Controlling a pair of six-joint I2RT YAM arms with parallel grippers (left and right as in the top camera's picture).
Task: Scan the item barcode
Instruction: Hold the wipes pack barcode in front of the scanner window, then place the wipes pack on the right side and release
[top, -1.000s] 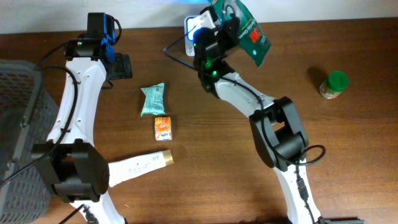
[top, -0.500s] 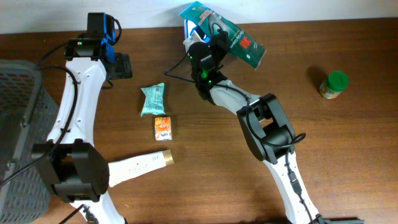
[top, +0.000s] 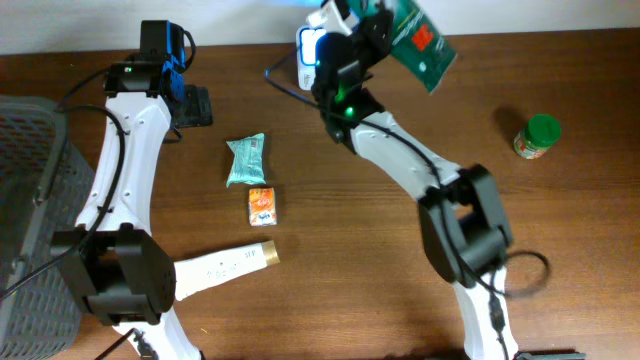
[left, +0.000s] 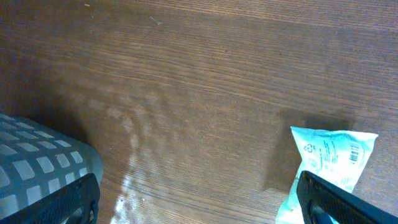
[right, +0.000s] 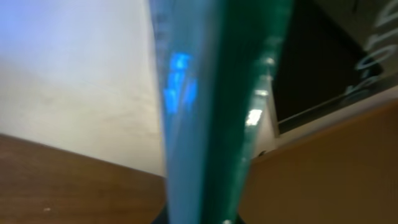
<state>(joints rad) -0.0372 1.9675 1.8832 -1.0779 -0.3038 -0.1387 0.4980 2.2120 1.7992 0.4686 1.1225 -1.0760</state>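
My right gripper is shut on a green packet, which it holds in the air at the table's far edge. A white scanner with a blue glow sits just left of it. In the right wrist view the green packet stands edge-on and fills the middle, with blue light on its left face. My left gripper hovers open over bare wood at the far left. In its own view the left gripper has nothing between its fingers, and a light blue packet lies by the right fingertip.
A grey mesh basket stands at the left edge, and its corner shows in the left wrist view. The light blue packet, a small orange box and a white tube lie mid-table. A green-lidded jar stands at the right.
The right arm swung the green packet left toward the scanner, then back right and a little higher. The left arm has not moved.
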